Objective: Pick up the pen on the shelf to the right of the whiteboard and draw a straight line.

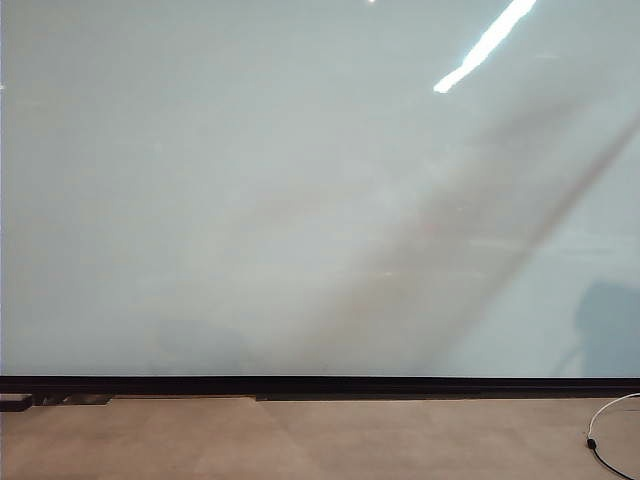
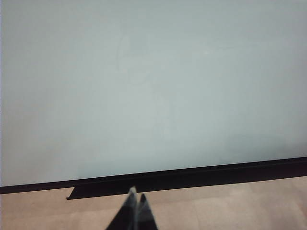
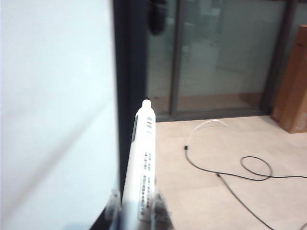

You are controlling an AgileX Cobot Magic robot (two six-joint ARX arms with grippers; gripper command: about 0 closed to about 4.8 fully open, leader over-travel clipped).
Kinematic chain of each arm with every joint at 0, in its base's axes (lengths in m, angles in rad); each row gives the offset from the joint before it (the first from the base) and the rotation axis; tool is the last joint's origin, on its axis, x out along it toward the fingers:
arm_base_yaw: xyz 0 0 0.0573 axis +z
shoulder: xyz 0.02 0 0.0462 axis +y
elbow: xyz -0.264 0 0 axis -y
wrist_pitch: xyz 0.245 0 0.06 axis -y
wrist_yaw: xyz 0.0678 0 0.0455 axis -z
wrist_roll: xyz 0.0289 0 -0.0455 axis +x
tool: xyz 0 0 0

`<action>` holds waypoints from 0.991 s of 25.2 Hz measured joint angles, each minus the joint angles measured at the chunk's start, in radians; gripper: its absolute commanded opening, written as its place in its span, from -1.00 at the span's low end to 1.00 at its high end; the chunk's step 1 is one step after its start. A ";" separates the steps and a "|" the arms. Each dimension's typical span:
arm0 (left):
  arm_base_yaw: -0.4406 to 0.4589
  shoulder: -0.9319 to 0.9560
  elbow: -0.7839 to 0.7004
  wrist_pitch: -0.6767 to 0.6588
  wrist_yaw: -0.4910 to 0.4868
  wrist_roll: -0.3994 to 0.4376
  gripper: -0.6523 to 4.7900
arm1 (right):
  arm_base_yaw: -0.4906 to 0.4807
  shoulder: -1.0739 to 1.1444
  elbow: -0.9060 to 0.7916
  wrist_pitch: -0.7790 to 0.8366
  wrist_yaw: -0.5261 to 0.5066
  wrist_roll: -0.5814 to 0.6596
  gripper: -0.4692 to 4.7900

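The whiteboard (image 1: 250, 190) fills most of the exterior view, with a black rail (image 1: 320, 385) along its lower edge; neither arm appears there, and no drawn stroke can be made out on the board. In the left wrist view, the left gripper (image 2: 134, 211) sits low before the rail, fingers pressed together, holding nothing. In the right wrist view, the right gripper (image 3: 136, 206) pinches the pen (image 3: 142, 158), which points away from the camera beside the whiteboard's edge. A cable (image 3: 225, 167) lies on the floor.
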 measured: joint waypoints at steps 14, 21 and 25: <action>0.000 0.000 0.000 0.000 0.000 0.000 -0.78 | 0.537 -0.123 -0.168 -0.103 0.245 0.114 -0.86; 0.000 0.000 0.000 0.000 0.000 0.000 -0.78 | 1.033 0.148 -0.185 0.160 0.577 0.118 -0.86; 0.000 0.000 0.000 0.000 0.000 0.000 -0.78 | 1.111 0.369 -0.182 0.393 0.584 0.117 -0.86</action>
